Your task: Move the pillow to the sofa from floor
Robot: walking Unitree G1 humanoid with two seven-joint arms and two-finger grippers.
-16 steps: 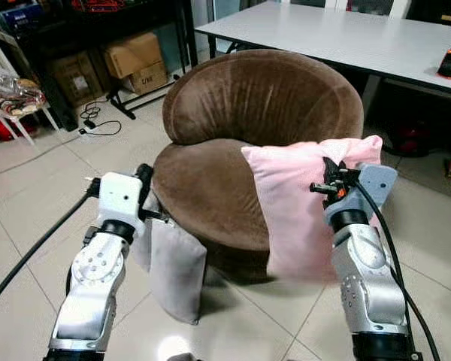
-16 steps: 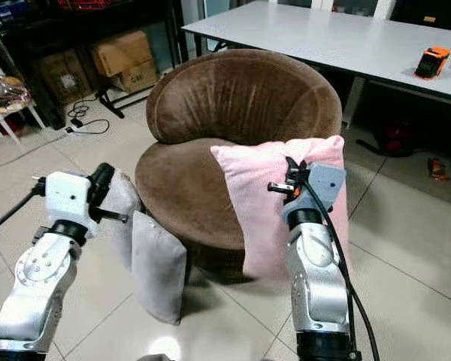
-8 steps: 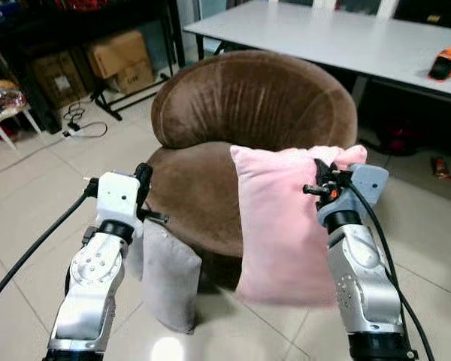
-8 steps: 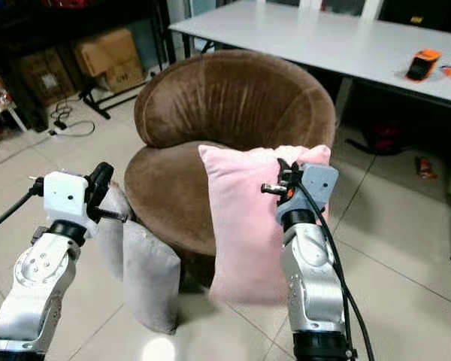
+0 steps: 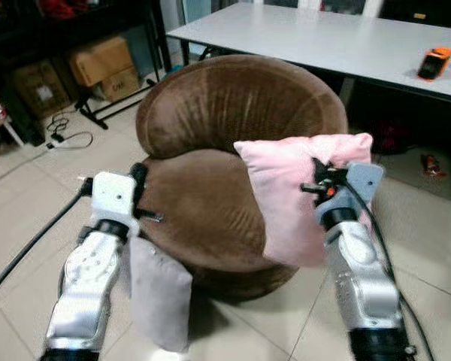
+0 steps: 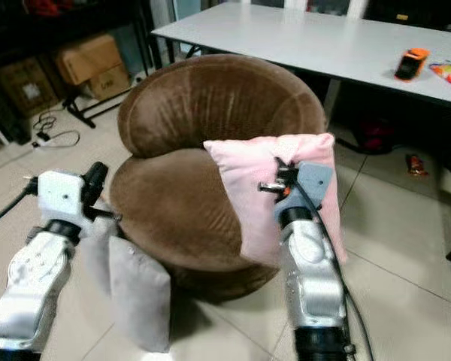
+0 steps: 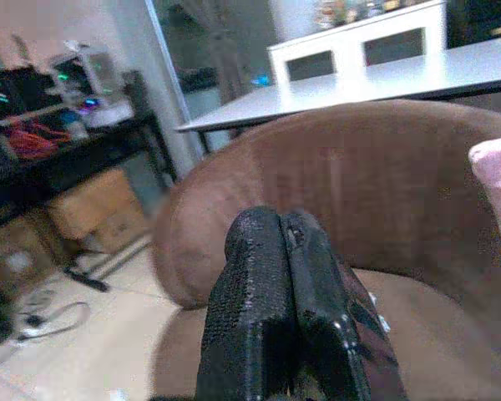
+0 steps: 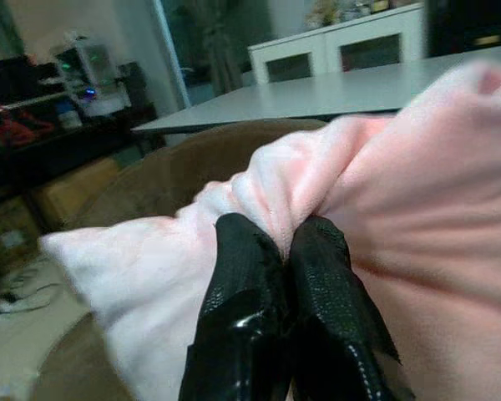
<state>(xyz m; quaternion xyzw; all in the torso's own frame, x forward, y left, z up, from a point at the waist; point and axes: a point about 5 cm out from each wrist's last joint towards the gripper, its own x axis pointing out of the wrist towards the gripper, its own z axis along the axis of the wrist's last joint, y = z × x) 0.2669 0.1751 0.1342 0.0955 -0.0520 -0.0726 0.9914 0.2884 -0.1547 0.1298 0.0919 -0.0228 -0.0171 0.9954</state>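
1. Pale tiled floor (image 5: 30,248) in a cluttered room; long grey worktop (image 5: 323,41) behind, cardboard boxes (image 5: 101,64) under a dark rack at the back.
2. Round brown velvet sofa chair (image 5: 233,135) sits centre, seat bare and facing the robot.
3. Square pink plush pillow (image 5: 293,192) hangs clear of the floor, tilted, over the seat's right edge. Its lower corner droops past the rim.
4. Right hand (image 8: 271,276) is pinched tight on a bunched fold near the pillow's top; the fabric puckers between the two black fingers (image 8: 238,284).
5. Left hand (image 7: 284,276) is pressed closed on nothing, held low by the seat's left front, pointing at the backrest.
6. Second cushion, grey fabric (image 5: 158,297), leans upright on the floor against the sofa's left front, just below the left arm.
7. Step in hand, as judged: carry and place. Pillow is near the seat but not resting on it.
8. To do it well: bring the pillow further toward the seat's middle, lower until its bottom edge bears on the velvet, then let go. Releasing here risks a slide off the right rim.
9. Single-point pinch lets the pillow swing; slow motion would help.
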